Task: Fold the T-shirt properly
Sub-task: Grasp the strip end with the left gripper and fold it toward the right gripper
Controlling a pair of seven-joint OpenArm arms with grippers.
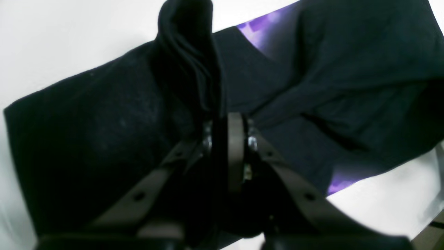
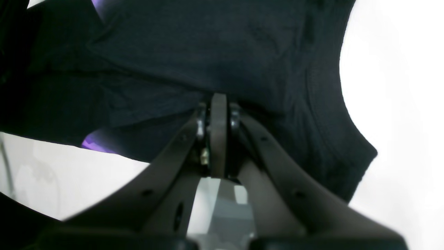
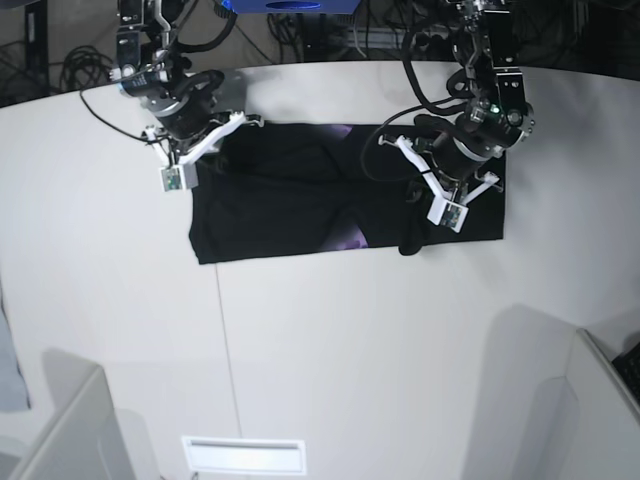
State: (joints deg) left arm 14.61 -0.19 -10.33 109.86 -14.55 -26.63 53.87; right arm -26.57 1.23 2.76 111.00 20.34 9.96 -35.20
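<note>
The black T-shirt [image 3: 280,215] lies spread across the white table [image 3: 330,340], with a bit of purple print [image 3: 347,240] showing near its middle. My left gripper [image 1: 222,119] is shut on a raised fold of the black cloth [image 1: 189,59]. Purple print [image 1: 260,29] shows beyond it. In the base view this gripper [image 3: 432,192] sits over the shirt's right part. My right gripper [image 2: 218,102] is shut on a pinch of black cloth [image 2: 208,52] near a ribbed hem [image 2: 322,114]. In the base view it [image 3: 190,160] is at the shirt's far left corner.
Cables [image 3: 80,60] and a blue object [image 3: 290,5] lie behind the table's far edge. Grey panels stand at the lower left [image 3: 70,430] and lower right [image 3: 590,410]. A white slotted plate [image 3: 243,455] sits at the front edge.
</note>
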